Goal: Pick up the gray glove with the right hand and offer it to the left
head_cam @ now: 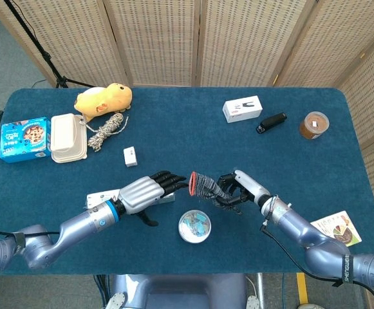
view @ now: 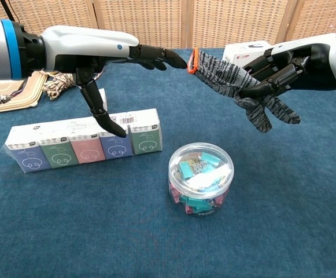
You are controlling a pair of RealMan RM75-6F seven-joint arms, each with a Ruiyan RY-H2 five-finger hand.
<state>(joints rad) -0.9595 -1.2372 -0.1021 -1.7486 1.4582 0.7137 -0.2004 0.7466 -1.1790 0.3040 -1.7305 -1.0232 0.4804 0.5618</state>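
Holding the gray glove (view: 232, 81) in mid-air above the blue table (head_cam: 174, 132), the right hand (view: 283, 63) has its dark fingers (view: 264, 88) curled around the glove's middle. The pickup looks done, and the offer is nearly made: the glove's orange-rimmed cuff points at the left hand (view: 107, 49), whose fingers (view: 159, 56) are stretched out flat and apart, holding nothing, their tips just beside the cuff. Whether they touch it I cannot tell. What seems left is for the left hand to close on the cuff.

The glove is a knitted, gray-and-black mottled fabric, limp, with its own fingers drooping below the right hand. It hangs above a round clear tub of clips (view: 200, 179), near a row of tissue packs (view: 84, 145).
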